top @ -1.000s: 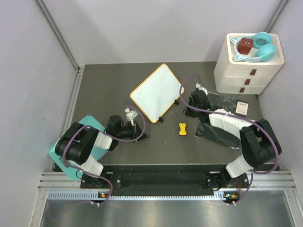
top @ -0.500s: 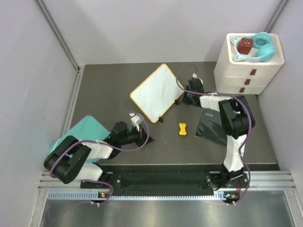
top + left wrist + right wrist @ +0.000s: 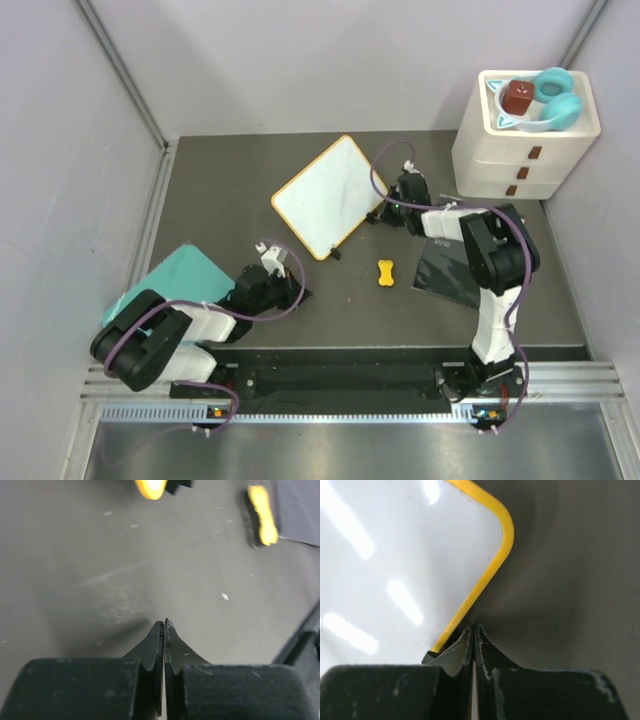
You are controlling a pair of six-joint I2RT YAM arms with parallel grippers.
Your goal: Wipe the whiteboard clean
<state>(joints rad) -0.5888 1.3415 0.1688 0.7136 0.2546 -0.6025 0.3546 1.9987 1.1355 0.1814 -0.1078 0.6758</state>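
Right pincer [image 3: 473, 628]: pressed together, whiteboard [image 3: 395, 555] frame at its tips. Left pincer [image 3: 164, 623]: pressed together, low over table [image 3: 100, 555].

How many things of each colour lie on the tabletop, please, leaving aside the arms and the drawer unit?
Yellow or yellow-framed: 2, the whiteboard and a bone-shaped piece.
Teal: 1, the cutting board.
Black: 1, the sheet.
Total: 4.
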